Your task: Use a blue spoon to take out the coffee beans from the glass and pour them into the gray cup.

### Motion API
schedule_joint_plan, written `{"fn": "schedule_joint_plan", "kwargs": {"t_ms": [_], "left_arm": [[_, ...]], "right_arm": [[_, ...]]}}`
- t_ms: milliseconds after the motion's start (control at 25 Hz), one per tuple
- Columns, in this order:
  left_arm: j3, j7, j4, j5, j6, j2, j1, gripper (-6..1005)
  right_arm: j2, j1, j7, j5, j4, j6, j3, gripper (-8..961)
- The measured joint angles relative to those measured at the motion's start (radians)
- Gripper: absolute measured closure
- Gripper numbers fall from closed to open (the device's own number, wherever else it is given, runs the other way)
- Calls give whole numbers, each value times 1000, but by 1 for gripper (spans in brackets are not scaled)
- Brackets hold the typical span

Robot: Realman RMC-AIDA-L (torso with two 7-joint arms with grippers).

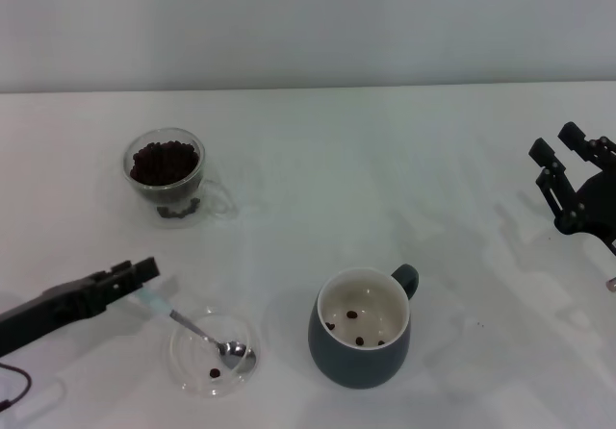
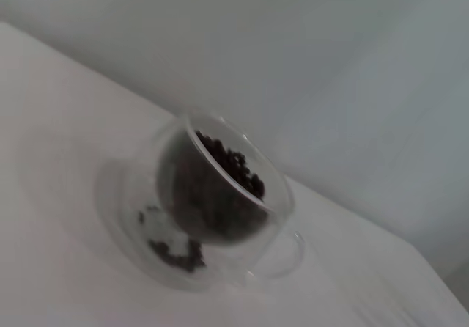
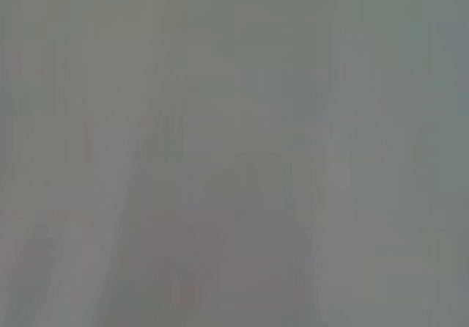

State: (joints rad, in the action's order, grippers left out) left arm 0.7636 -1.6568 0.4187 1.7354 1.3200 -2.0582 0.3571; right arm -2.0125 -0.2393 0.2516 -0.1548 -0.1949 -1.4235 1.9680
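Letting go of the pale end of the blue spoon [image 1: 192, 330], the left gripper [image 1: 146, 273] reaches in low from the robot's left, its jaws opening at the handle tip while the silver bowl rests inside a clear glass saucer [image 1: 183, 364] on the white tabletop [image 1: 385, 189]. One loose bean lies in the saucer just beside the spoon's bowl.

The spoon's long axis runs from the jaws diagonally toward the robot and its right, handle high, bowl low. The glass [image 1: 166, 171], heaped with coffee beans [image 1: 164, 161], stands farther from the robot than the gripper, on the opposite side from where the spoon's bowl points (so any fresh scoop would likely call for the arm to pick the spoon up again, swing away from the robot and turn the bowl over the rim). In the left wrist view the glass [image 2: 223, 195] fills the middle, with a few spilled beans at its foot.

The gray cup [image 1: 361, 340] sits to the right of the saucer, apart from it, handle turned away from the robot, with a few beans on its cream floor; most of the beans are in the glass.

The right gripper [image 1: 568, 174] hovers idle at the far right, jaws spread, well apart from everything. The left arm is plainly the nearer to both vessels.
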Motion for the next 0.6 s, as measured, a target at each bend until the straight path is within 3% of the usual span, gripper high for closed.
{"fn": "schedule_joint_plan", "kwargs": {"t_ms": [320, 600], "left_arm": [[-106, 29, 31, -1, -9, 20, -45, 369], [-202, 132, 103, -12, -5, 9, -99, 277]], "right_arm": [[-1, -3, 1, 0, 0, 0, 5, 587], [-1, -1, 13, 0, -1, -8, 21, 587]]}}
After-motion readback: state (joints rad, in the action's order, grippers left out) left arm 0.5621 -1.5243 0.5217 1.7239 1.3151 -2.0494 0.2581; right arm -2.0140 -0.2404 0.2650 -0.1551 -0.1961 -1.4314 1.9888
